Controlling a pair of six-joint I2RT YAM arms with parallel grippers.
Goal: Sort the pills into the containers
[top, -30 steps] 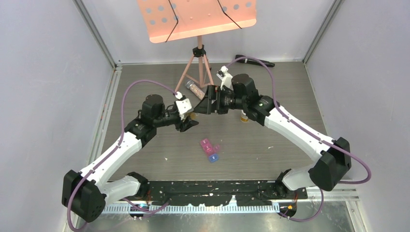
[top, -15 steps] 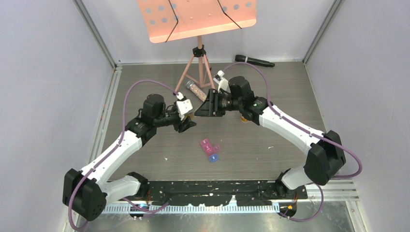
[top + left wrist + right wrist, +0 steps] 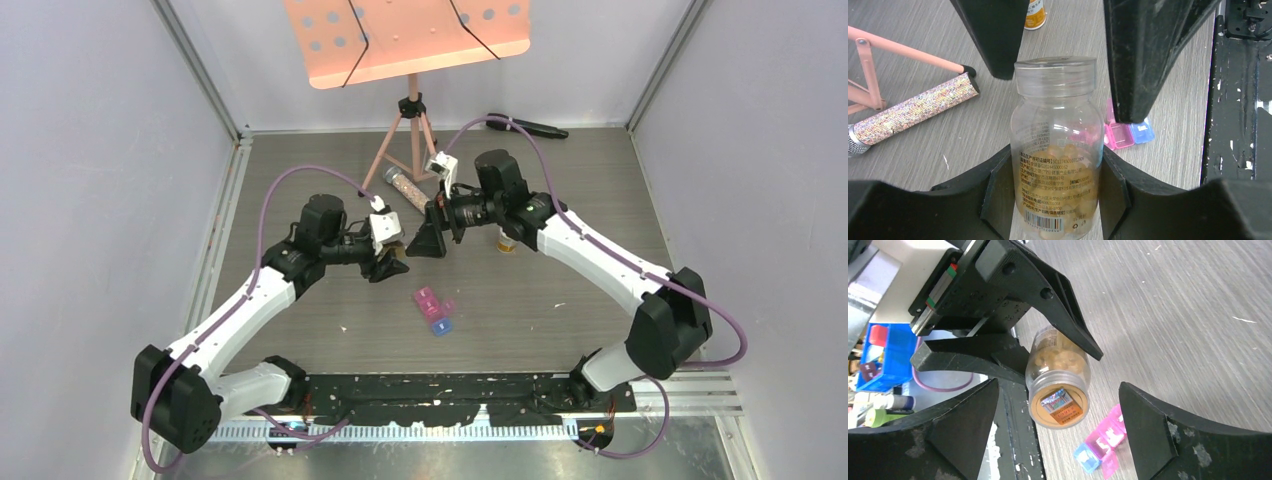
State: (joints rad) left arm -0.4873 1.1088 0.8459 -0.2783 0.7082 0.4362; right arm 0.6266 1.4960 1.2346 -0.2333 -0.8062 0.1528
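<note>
- Small plastic pill-box strip (image 3: 434, 310) of four joined square compartments, pink, purple and blue: it lies flat on the grey wood-grain table (image 3: 560, 200), near the middle and in front of both grippers. Whether anything lies in its compartments cannot be told.
- Clear, round-shouldered plastic bottle (image 3: 1057, 115) with a white printed label and barcode: held off the table, up and to the left of the strip. A tan disc with a small printed sticker covers its wide mouth end.
- Pale tan, rounded pills (image 3: 1068, 152): heaped inside the bottle, filling roughly its lower half.
- Left gripper (image 3: 1055, 172), matte black: clamped on the bottle's body, one finger on each side.
- Right gripper (image 3: 1058, 390), matte black and scuffed: jaws spread wide to either side of the bottle's mouth end, apart from it.
- Rhinestone-covered microphone with a silver mesh head: glittery, lying by the foot of the pink metal music stand (image 3: 410, 35).
- Small orange-and-white bottle (image 3: 507, 243): upright beneath the right arm.
- Black microphone (image 3: 530, 127): at the far edge.
</note>
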